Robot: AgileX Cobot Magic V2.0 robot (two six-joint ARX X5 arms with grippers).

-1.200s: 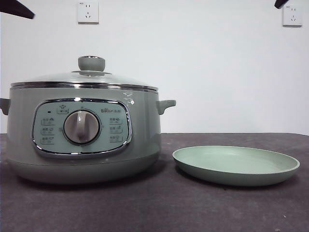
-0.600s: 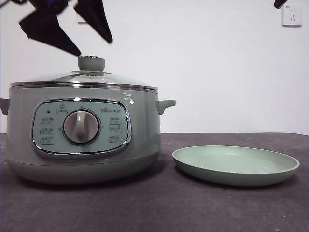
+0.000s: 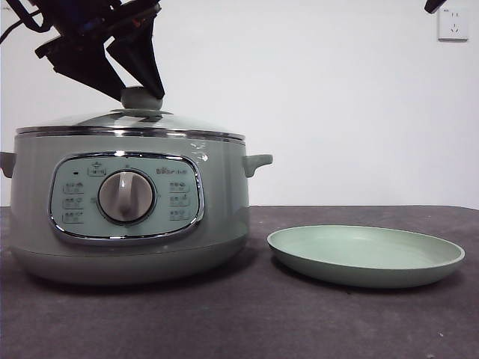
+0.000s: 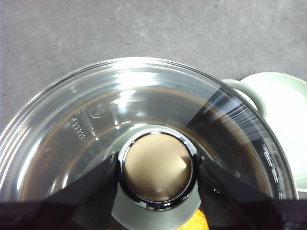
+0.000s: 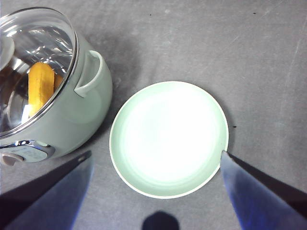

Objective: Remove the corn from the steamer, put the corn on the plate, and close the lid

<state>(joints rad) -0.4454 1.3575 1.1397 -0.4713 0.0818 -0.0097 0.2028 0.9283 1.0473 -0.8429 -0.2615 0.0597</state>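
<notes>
In the front view, the steamer stands on the dark table with the lid seated on its chrome rim. The left gripper hangs at the lid's knob, its black jaws closed on either side of it. The plate lies bare just beside the steamer. The right arm shows only as a dark tip at a top corner.

In the left wrist view, the knob sits squarely between the two jaws, which have closed on it and now grip it. A sliver of the corn shows through the glass.

In the right wrist view, the right gripper waits high over the plate, jaws wide apart and holding nothing. The corn lies inside the steamer under the glass.

The lid is probably fairly heavy, rigid and breakable, and its smooth knob is the only sensible hold; it likely calls for a firm, centred grip and a straight lift so that it does not tilt or slip. The corn looks light, hard and glossy, so it may well slide; across its thicker middle seems the safest place to take it.
</notes>
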